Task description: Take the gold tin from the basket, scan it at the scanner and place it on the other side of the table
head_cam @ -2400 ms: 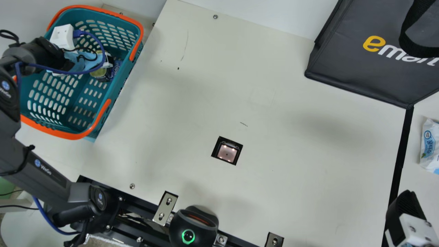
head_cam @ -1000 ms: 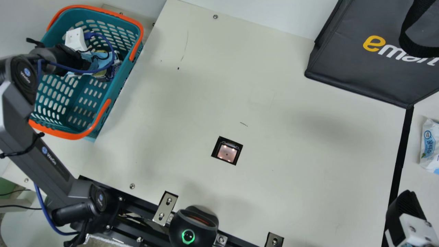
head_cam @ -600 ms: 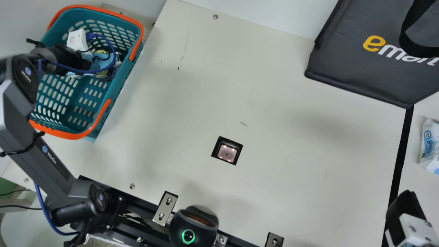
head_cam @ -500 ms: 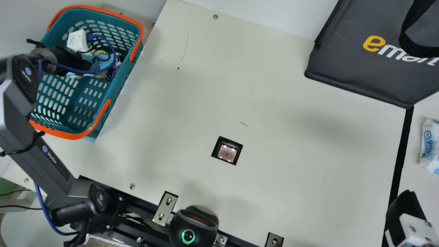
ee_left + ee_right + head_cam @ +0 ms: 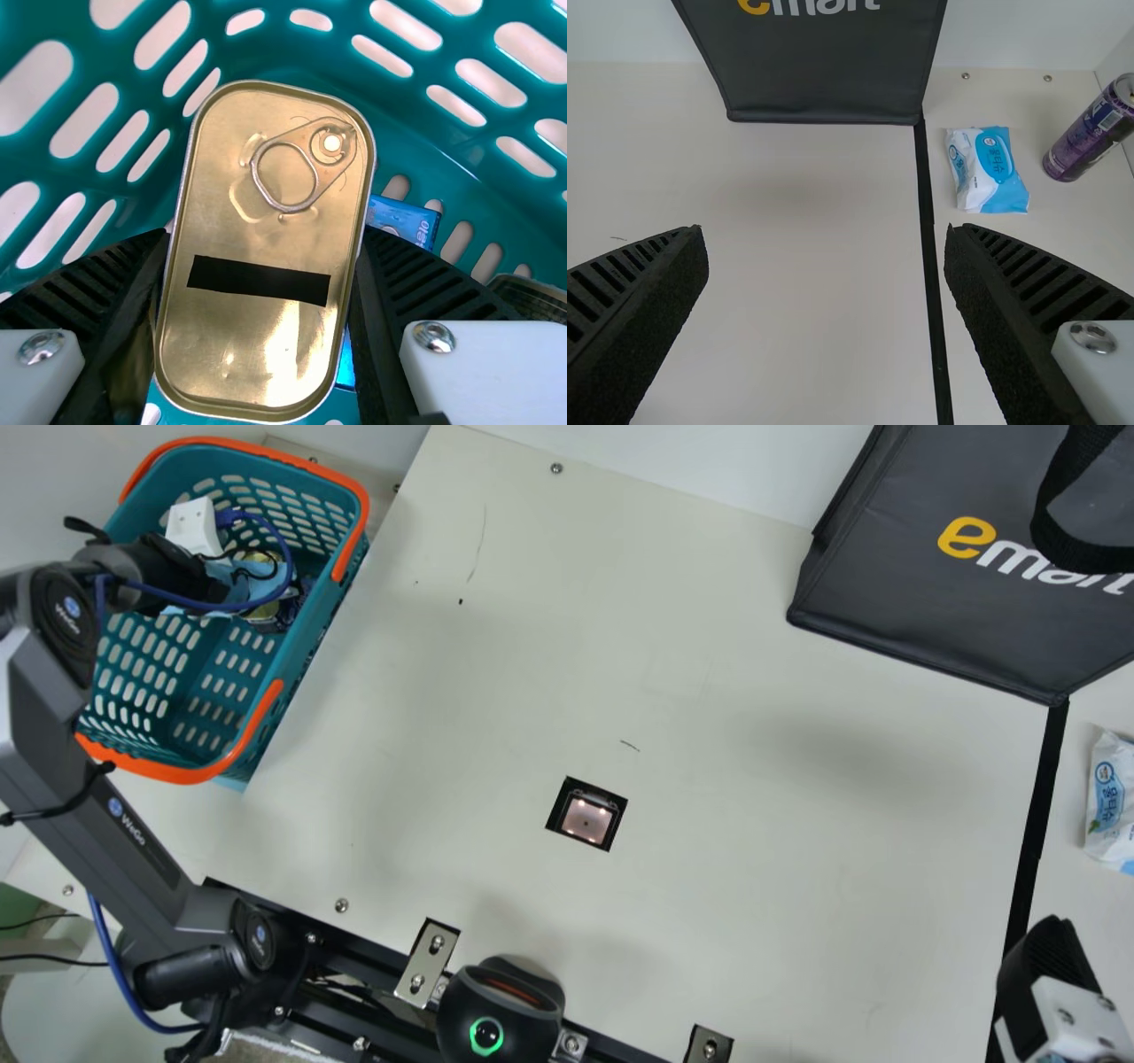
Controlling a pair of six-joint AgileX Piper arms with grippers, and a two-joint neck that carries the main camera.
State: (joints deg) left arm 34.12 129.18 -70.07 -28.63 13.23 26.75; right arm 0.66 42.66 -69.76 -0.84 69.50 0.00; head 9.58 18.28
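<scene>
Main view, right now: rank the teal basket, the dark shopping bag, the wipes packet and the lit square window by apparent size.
Largest to smallest:
- Teal basket and dark shopping bag: too alike to rank, and the bag is cut off
- Wipes packet, visible part only
- Lit square window

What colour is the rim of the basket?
The basket's rim is orange; it shows best in the main view.

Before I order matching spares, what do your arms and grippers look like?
My left arm is dark grey and black, with round blue emblems and a blue cable. Left gripper and right gripper: black ribbed fingers, white mounts, silver screws.
</scene>
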